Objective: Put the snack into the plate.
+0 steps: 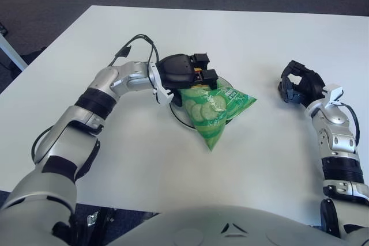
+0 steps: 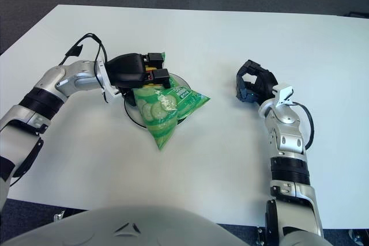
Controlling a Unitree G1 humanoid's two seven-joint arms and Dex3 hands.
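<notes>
A: Where is the snack bag?

B: The green cucumber-chip bag point(image 1: 214, 109) lies across the plate point(image 1: 179, 114), its lower tip past the near rim onto the white table point(image 1: 271, 159). The left hand point(image 1: 185, 73) grips its top edge at the plate's far side.

A: Room around the plate?

B: Bare table on every side. The right hand point(image 1: 299, 84) shows well right of the plate, fingers curled, holding nothing.

On the white table point(image 1: 144, 159), the left hand point(image 1: 187, 73) grips the top edge of the green snack bag point(image 1: 212, 108), which lies across the plate point(image 1: 180, 114), while the right hand point(image 1: 300, 84), fingers curled and holding nothing, shows at three o'clock from the bag.
</notes>
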